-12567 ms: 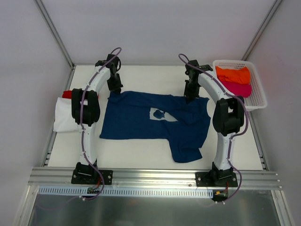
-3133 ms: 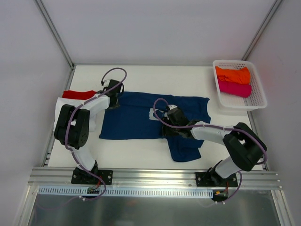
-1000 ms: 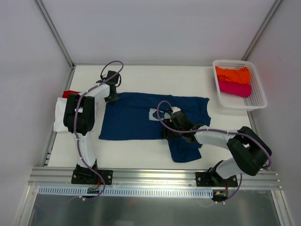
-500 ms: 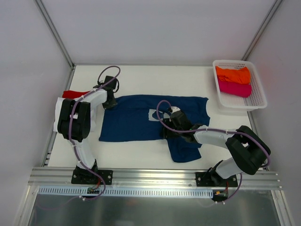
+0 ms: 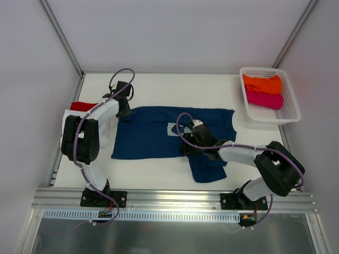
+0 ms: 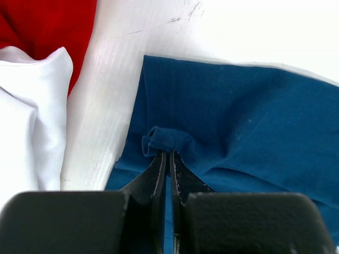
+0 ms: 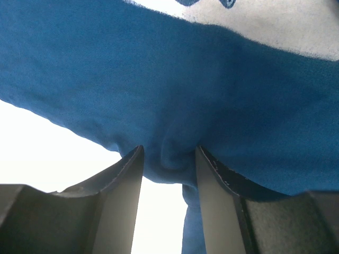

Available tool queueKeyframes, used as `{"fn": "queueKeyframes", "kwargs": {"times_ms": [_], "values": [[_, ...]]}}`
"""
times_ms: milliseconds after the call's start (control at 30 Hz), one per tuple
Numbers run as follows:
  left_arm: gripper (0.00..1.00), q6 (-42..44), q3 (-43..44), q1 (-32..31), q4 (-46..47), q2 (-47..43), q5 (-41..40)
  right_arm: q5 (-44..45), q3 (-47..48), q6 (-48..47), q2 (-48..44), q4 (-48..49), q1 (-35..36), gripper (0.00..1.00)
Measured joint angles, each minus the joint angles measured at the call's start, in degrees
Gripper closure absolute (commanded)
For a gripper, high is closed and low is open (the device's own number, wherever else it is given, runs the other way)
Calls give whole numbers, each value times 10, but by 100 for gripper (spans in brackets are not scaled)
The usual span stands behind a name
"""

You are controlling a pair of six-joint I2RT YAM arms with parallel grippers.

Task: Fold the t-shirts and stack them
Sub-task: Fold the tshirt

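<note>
A navy blue t-shirt (image 5: 153,132) with a white chest print (image 5: 177,127) lies spread on the white table (image 5: 175,87). At the shirt's far left corner my left gripper (image 5: 125,111) is shut on a small pinched fold of navy cloth (image 6: 165,138), its tips (image 6: 168,153) pressed together. My right gripper (image 5: 190,148) is low over the shirt's near edge. Its fingers (image 7: 131,164) stand apart astride a bump of navy cloth (image 7: 172,153), so it is open (image 7: 168,151). A white t-shirt (image 5: 68,132) and a red one (image 5: 82,106) lie at the left.
A white mesh basket (image 5: 290,114) at the back right holds an orange t-shirt (image 5: 262,83) and a magenta one (image 5: 265,99). In the left wrist view the white tee (image 6: 32,116) and red tee (image 6: 47,32) lie just left of the navy corner. A metal rail (image 5: 175,198) runs along the near edge.
The left arm's elbow has swung out to the left while its gripper keeps its pinch at the shirt's corner. The right arm has moved down to the shirt's near edge.
</note>
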Motion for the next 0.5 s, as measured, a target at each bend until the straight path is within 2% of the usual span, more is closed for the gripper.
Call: {"fn": "queueKeyframes", "kwargs": {"times_ms": [500], "values": [[100,-1,-40,-3,-1,-14,3,-3,0,2,2,4,0,53]]}}
